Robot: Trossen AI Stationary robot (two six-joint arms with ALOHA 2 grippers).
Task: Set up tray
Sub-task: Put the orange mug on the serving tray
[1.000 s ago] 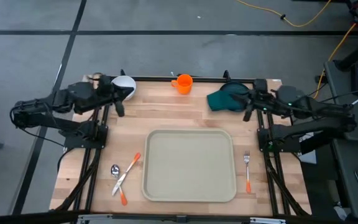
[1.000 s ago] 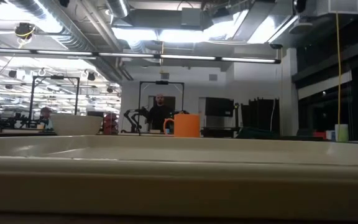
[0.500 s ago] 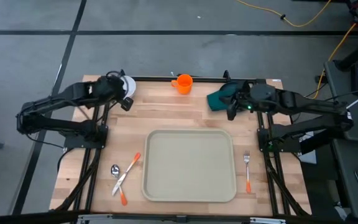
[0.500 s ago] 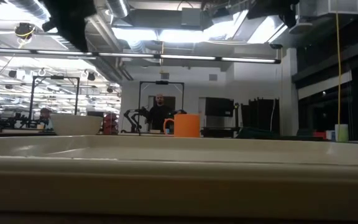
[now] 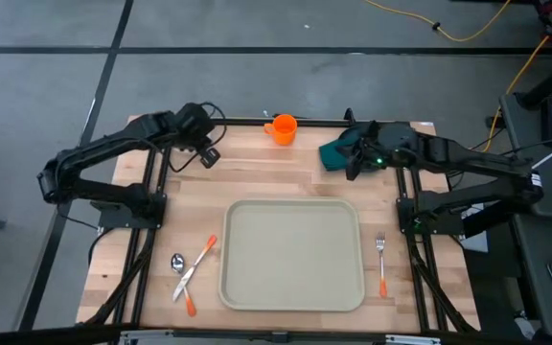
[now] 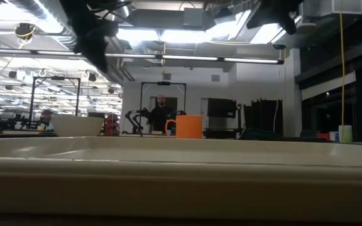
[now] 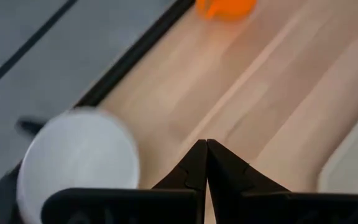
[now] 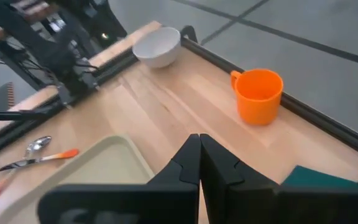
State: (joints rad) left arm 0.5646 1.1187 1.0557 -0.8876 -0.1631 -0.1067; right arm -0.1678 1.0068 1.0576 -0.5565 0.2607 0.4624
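Currently the large beige rectangular plastic tray (image 5: 291, 255) lies bare at the near middle of the wooden desk (image 5: 257, 182), and nothing has been loaded onto it; the step in hand, as I judge it, is the approach to the first items along the far edge.

Left end effector (image 5: 207, 153): above the far left of the desk, just beside the white round bowl (image 7: 76, 155), which its arm hides in the high view; fingers pressed together, tips touching in the left wrist view. Right end effector (image 5: 356, 165): over the near-left edge of the dark teal round plate (image 5: 345, 153); fingers likewise closed on nothing.

Procedure I would follow: open each end effector fully before descending; take the bowl by its rim rather than across its body; keep the right arm clear of the orange plastic cup (image 5: 283, 127), which stands between the two arms; lift fully before carrying over the raised tray rim. The plate lies flat and will be awkward to pinch; I expect an edge approach is needed.

Compared with the earlier frames: both arms have swung inward from the outer desk corners; the left end effector now sits past the bowl toward the cup; tray, cup, spoon (image 5: 177, 262) and fork (image 5: 381, 259) have not shifted.
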